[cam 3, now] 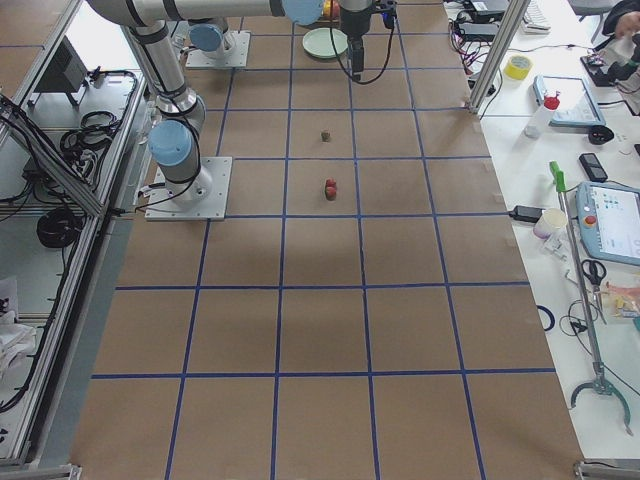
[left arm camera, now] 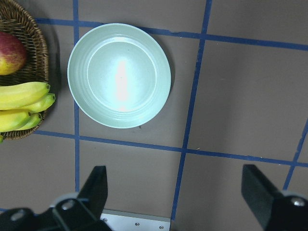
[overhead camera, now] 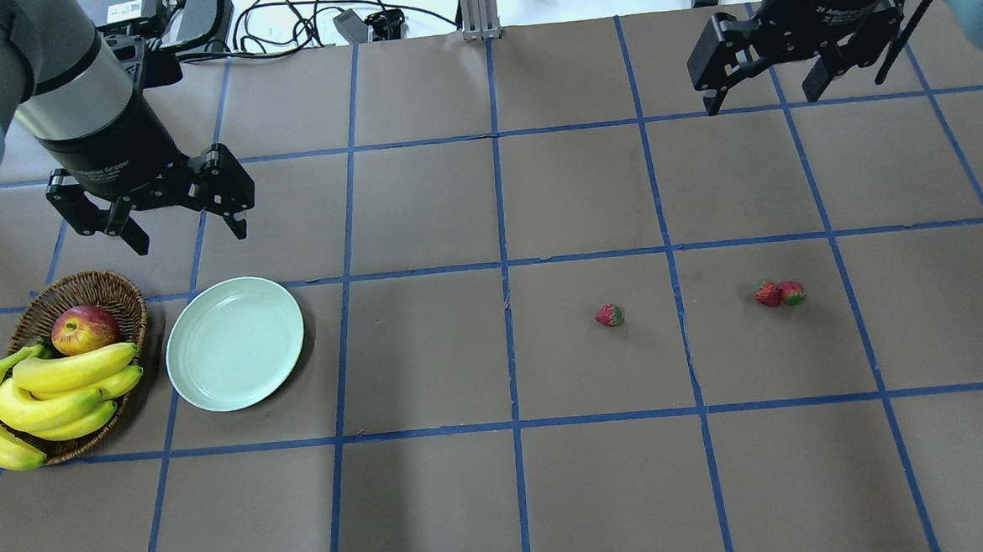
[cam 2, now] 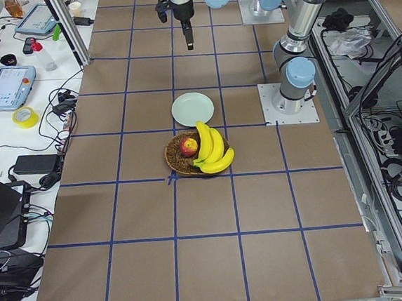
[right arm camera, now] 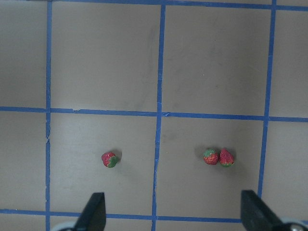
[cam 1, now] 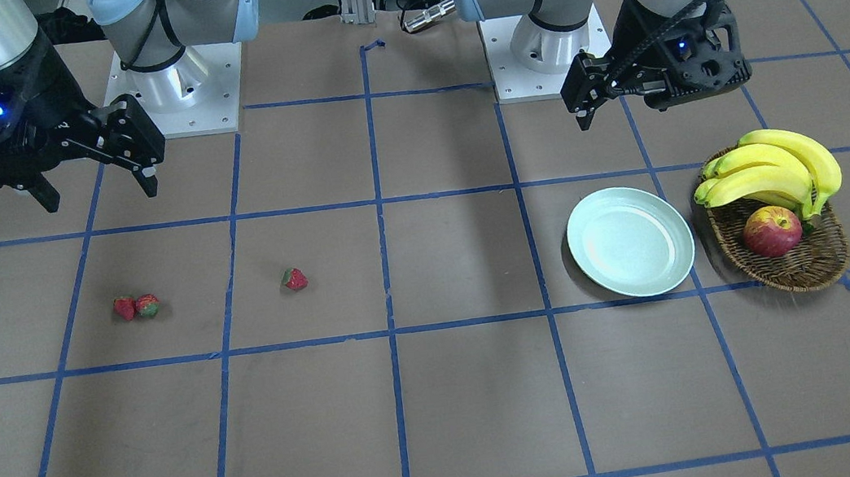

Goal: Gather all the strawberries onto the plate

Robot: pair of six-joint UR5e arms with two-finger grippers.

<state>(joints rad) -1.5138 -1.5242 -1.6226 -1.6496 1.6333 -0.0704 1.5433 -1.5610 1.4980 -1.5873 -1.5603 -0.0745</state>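
While the right pincer (overhead camera: pixel 760 102) hangs spread (holding nothing), the three strawberries (overhead camera: pixel 768 294) lie well apart from it.

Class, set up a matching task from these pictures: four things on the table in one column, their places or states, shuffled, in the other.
1 plate
2 apple
3 bananas
4 lone strawberry

a in the basket, red
b on the table, by itself
c empty, beside the basket
d yellow, overhanging the basket's rim

Pairs: 1-c; 2-a; 3-d; 4-b
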